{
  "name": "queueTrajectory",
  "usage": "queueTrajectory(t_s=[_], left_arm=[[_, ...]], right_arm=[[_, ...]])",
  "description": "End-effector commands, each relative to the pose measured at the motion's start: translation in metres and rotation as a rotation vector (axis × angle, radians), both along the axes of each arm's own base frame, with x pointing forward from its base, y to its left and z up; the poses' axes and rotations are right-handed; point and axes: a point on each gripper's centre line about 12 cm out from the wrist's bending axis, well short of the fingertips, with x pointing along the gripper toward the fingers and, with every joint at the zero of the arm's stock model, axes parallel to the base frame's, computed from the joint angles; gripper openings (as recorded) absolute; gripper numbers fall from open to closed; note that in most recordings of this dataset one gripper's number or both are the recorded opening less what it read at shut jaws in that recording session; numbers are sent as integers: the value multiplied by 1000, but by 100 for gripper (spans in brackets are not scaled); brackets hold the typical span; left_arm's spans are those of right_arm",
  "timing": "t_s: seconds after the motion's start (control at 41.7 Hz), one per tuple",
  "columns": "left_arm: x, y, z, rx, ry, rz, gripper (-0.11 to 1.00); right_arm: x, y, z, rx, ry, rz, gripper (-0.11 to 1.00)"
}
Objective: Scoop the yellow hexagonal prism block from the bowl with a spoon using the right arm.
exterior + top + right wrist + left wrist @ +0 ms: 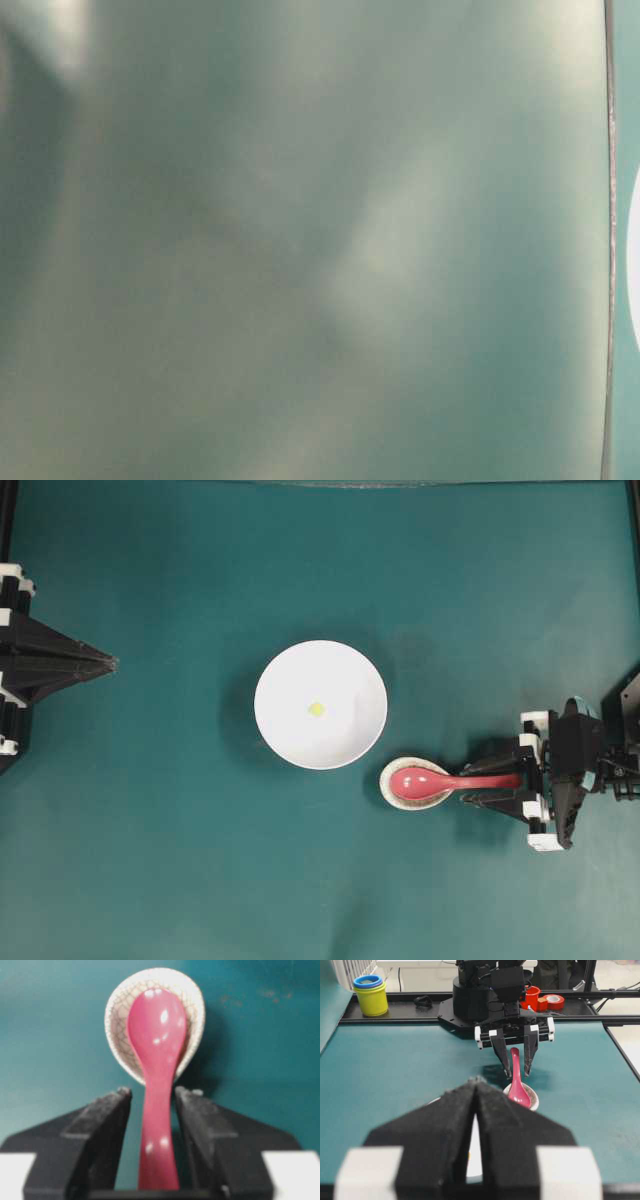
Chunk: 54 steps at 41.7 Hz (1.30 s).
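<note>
No readable text, label, brand, number or sign on anything in view.

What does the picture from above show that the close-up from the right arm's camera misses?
Only the overhead view shows the large round white bowl holding the tiny pale-yellow block, and the left end effector, shut, far to the left. Only the close-up shows the crackled pattern of the small egg-shaped spoon rest. Both show the glossy pinkish-red spoon between the right end effector's open jaws.
</note>
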Motion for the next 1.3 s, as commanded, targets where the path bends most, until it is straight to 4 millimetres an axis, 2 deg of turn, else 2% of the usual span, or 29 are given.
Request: queueTrajectory(t_s=[0.0, 1.032, 1.176, 1.272], left_arm=[[2, 0, 4, 2, -6, 0, 0], [2, 0, 4, 3, -8, 0, 0], [2, 0, 4, 3, -6, 0, 0], [2, 0, 4, 3, -6, 0, 0]], right_arm=[[1, 1, 5, 8, -24, -1, 47], [5, -3, 7, -17, -41, -17, 47], [5, -3, 8, -19, -43, -14, 41], [5, -3, 7, -18, -42, -11, 31]])
